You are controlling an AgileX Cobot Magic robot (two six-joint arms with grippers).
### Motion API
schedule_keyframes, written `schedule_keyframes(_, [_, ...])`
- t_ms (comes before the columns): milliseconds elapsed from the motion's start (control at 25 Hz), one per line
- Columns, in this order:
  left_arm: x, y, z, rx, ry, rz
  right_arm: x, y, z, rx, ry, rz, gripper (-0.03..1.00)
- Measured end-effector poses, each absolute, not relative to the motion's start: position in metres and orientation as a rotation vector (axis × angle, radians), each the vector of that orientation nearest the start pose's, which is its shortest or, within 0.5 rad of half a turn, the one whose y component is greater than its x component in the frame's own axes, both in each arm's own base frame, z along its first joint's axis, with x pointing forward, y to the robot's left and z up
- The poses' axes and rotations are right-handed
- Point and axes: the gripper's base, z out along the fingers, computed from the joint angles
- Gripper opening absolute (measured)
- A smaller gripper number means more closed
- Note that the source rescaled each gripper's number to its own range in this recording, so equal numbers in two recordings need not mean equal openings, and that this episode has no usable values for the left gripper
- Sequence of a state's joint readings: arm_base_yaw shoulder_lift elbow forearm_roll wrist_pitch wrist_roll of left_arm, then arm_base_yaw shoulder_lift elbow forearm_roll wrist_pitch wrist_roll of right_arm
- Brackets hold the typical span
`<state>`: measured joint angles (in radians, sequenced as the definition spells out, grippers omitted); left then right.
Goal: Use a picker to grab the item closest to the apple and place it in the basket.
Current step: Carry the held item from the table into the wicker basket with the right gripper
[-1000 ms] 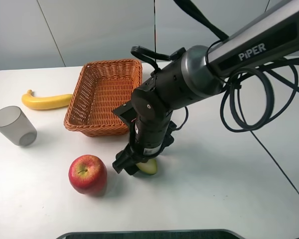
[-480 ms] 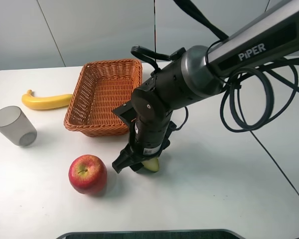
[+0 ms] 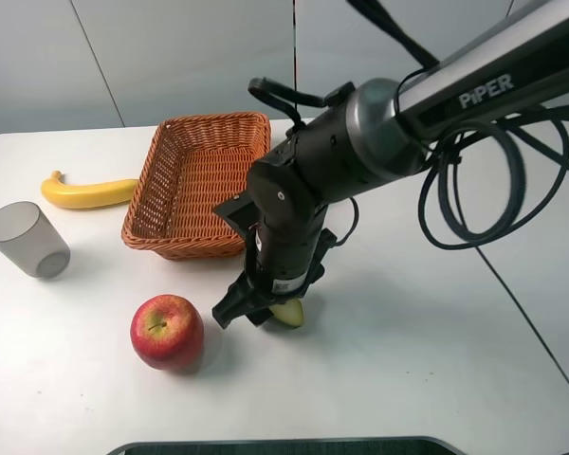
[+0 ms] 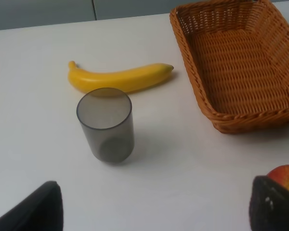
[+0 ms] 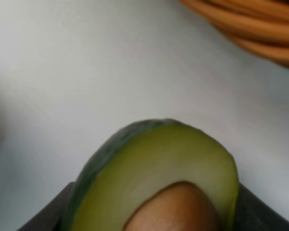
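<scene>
Green avocado half [image 5: 159, 163] (pit showing) — between fingers of right gripper [image 3: 262, 311]

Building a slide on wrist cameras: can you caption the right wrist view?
Close-up: avocado half, pit showing, held in the right gripper; wicker basket edge beyond.

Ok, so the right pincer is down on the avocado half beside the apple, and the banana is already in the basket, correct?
Not quite. The banana is not in the basket: it lies on the table outside it, to its left in the exterior high view. The rest stands: the right pincer is down on the avocado half beside the apple.
</scene>
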<state>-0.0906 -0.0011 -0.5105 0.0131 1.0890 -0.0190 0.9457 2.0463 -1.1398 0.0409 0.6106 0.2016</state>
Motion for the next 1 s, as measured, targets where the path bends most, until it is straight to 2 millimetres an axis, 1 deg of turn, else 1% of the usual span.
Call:
schedule_keyframes(240, [-0.007,0.002,0.278,0.073,2.06,-0.052,0.207,0.29,0.148,-1.042,2.815,0.186,0.04])
schedule_keyframes(360, [-0.007,0.002,0.278,0.073,2.06,-0.052,0.208,0.285,0.164,-1.023,2.808,0.198,0.04])
schedule_keyframes(480, [-0.007,0.002,0.278,0.073,2.06,-0.052,0.215,0.282,0.177,-0.984,2.813,0.227,0.04])
schedule_keyframes(600, [-0.007,0.002,0.278,0.073,2.06,-0.052,0.227,0.285,0.193,-0.973,2.785,0.258,0.04])
schedule_keyframes(720, [-0.007,0.002,0.278,0.073,2.06,-0.052,0.242,0.292,0.214,-0.947,2.727,0.311,0.04])
schedule_keyframes(800, [-0.007,0.002,0.278,0.073,2.06,-0.052,0.257,0.299,0.229,-0.932,2.684,0.337,0.04])
schedule_keyframes(880, [-0.007,0.002,0.278,0.073,2.06,-0.052,0.271,0.305,0.238,-0.922,2.653,0.348,0.04])
schedule_keyframes(1000, [-0.007,0.002,0.278,0.073,2.06,-0.052,0.293,0.318,0.243,-0.91,2.614,0.354,0.04])
